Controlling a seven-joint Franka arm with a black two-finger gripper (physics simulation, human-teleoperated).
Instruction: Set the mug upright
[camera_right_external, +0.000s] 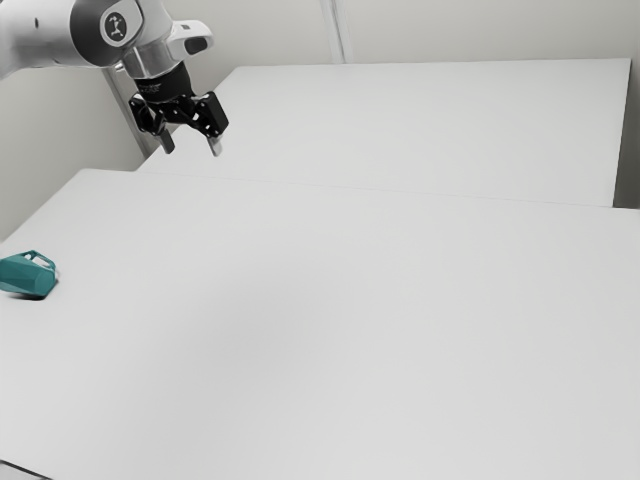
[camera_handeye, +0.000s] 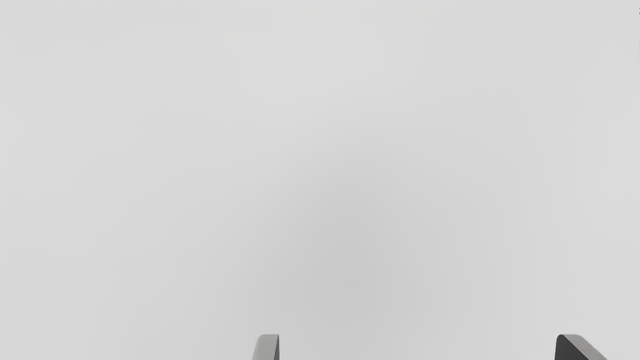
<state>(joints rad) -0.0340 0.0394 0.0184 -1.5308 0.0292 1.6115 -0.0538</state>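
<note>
The gripper (camera_right_external: 192, 151) hung above the table (camera_right_external: 330, 300), empty and spread wide, presumably to fit around the mug (camera_right_external: 28, 276), which lay well apart from it, seemingly on its side, at the exterior view's left edge.

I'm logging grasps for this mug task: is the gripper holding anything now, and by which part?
Nothing is held: the gripper hovers with its fingers apart, and the teal mug lies on its side on the table.

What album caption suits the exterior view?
White robot arm, its black two-finger gripper open above a white table, a teal faceted mug lying on its side.
</note>
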